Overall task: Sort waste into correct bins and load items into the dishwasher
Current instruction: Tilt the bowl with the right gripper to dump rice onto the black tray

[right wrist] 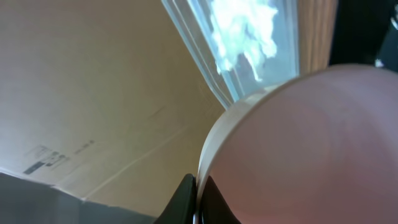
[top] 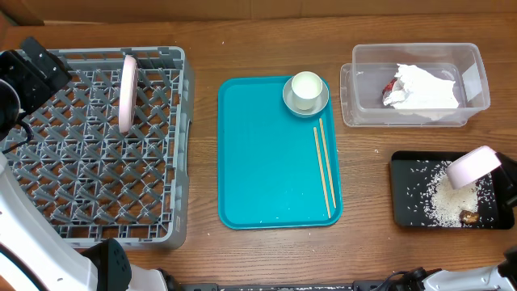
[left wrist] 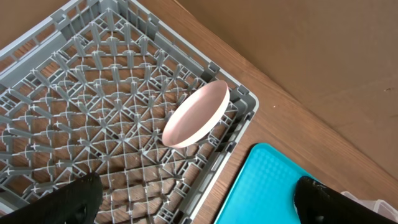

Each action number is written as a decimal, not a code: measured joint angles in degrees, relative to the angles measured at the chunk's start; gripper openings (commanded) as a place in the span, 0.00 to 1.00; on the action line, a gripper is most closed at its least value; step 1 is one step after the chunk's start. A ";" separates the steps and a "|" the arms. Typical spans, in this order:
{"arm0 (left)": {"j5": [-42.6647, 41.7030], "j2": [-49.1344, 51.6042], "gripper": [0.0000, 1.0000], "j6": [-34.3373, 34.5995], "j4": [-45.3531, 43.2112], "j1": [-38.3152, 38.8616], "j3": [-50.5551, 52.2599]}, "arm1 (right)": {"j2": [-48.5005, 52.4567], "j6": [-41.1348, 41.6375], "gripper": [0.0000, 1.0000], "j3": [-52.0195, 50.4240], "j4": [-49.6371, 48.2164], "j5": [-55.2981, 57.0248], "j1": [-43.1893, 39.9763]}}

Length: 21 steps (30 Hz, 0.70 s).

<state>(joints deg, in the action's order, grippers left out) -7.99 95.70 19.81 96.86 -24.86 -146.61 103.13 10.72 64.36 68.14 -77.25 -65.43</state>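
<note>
A pale pink plate (top: 128,93) stands on edge in the grey dishwasher rack (top: 97,194); it also shows in the left wrist view, plate (left wrist: 196,114) in rack (left wrist: 62,93). My left gripper (top: 39,69) (left wrist: 199,208) hangs open over the rack's far left, holding nothing. My right gripper (top: 499,171) (right wrist: 198,199) is shut on the rim of a small pinkish bowl (top: 472,167) (right wrist: 298,149), tilted above the black tray (top: 404,194) with rice grains (top: 448,198) and a brown scrap (top: 468,215). The clear tub (top: 363,81) holds a napkin (top: 428,87) and a red wrapper (top: 391,87).
The teal tray (top: 266,162) lies mid-table with a white cup (top: 306,87) on a grey-green saucer (top: 323,101) at its far right corner and two chopsticks (top: 325,166) along its right side. Cardboard walls stand behind the table.
</note>
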 measured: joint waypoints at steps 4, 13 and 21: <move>-0.02 0.00 1.00 0.00 0.00 0.00 0.00 | 0.00 -0.87 0.04 0.13 -0.17 -1.62 0.00; 0.00 0.00 1.00 0.00 0.00 0.00 0.00 | 0.00 -6.32 0.04 0.13 12.20 -6.62 -0.11; 0.00 0.00 1.00 0.00 0.00 0.00 0.00 | 0.00 -7.74 0.04 0.07 6.23 -7.30 -0.11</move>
<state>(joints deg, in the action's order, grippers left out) -7.99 95.70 19.81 96.86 -24.86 -146.61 103.13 2.98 64.42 74.37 -84.55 -65.54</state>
